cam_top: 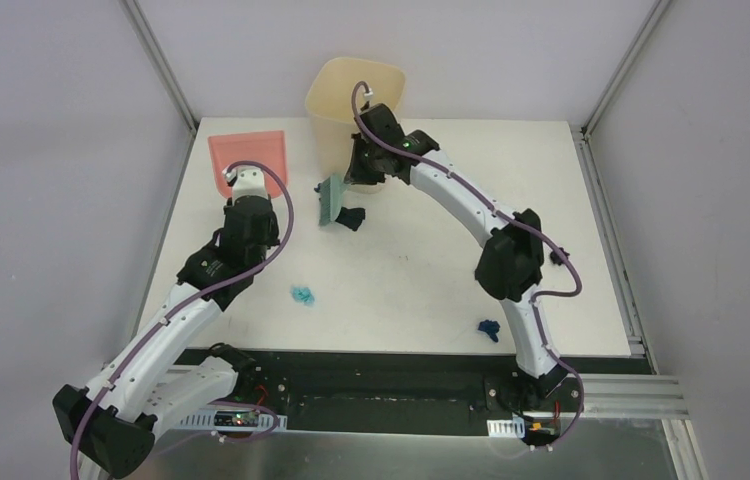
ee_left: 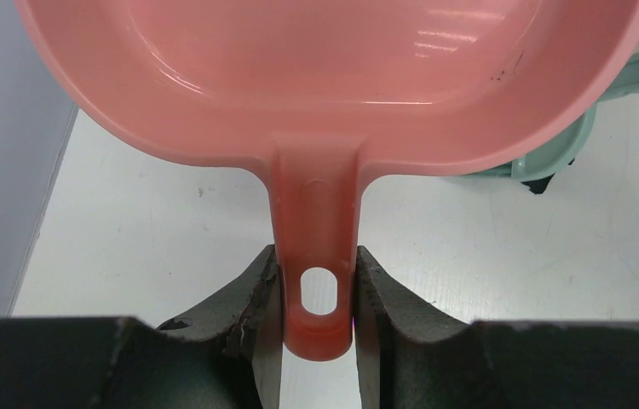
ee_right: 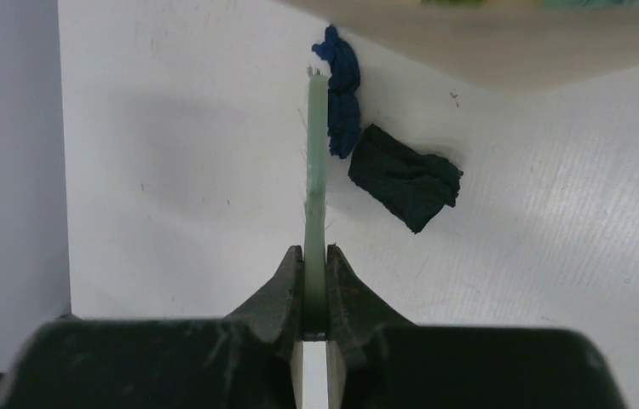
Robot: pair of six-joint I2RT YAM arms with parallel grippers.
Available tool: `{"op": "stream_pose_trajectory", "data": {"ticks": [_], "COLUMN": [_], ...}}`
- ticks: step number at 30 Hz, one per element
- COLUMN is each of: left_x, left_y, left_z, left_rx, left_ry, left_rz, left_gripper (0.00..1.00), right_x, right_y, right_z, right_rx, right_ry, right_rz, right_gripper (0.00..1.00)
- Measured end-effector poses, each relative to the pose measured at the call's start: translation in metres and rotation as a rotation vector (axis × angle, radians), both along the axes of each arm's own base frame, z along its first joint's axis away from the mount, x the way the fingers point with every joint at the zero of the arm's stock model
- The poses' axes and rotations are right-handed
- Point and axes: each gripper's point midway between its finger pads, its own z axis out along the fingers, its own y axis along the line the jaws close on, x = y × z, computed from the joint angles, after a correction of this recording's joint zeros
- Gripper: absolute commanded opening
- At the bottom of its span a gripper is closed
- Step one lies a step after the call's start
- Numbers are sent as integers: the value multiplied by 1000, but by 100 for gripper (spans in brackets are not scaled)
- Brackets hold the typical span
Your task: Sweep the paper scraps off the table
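White arm links, black joints, purple cables, worn black fingers, small green light.

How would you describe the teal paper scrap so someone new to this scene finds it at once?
On the white table, look at the near half, just right of the left arm at its black wrist. The teal scrap lies there alone on bare tabletop. It is teal, while the dark blue scrap lies by the right arm base and the black scrap sits beside the green brush.
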Motion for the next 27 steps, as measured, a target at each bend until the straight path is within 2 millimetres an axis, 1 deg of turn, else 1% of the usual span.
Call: {"op": "stream_pose_trajectory", "data": {"ticks": [7,13,15,17,22,25,27], "left_x": [2,3,3,4,5,5,5], "left_y": [-1,0,0,0,-1,-1,-2], "left_z": [-4,-5,-5,-4,-3,-2,-1], "left_rx": [7,20,23,23,18,17,16], "left_ry": [10,9,6,4,-4,-8,-10], "left_rz": [0,-4,-6,-7,-8,-9,-10], "left_gripper": [0,0,0,0,0,0,0], "right_x": [21,23,18,9,-20,-27,-27], "right_y": [-7,-11,-18,-31,-79,-93,-94], "right_z": [-8,-16,-18,-19,-34,-41,-39], "right_rx": [-51,-72,-72,-77,-92,-77,-66], "right_ry": [-10,-18,-11,9,111,148,149], "right_rz": [-149,-203,-216,-233,-272,-273,-260], "right_gripper": [0,0,0,0,0,0,0]}}
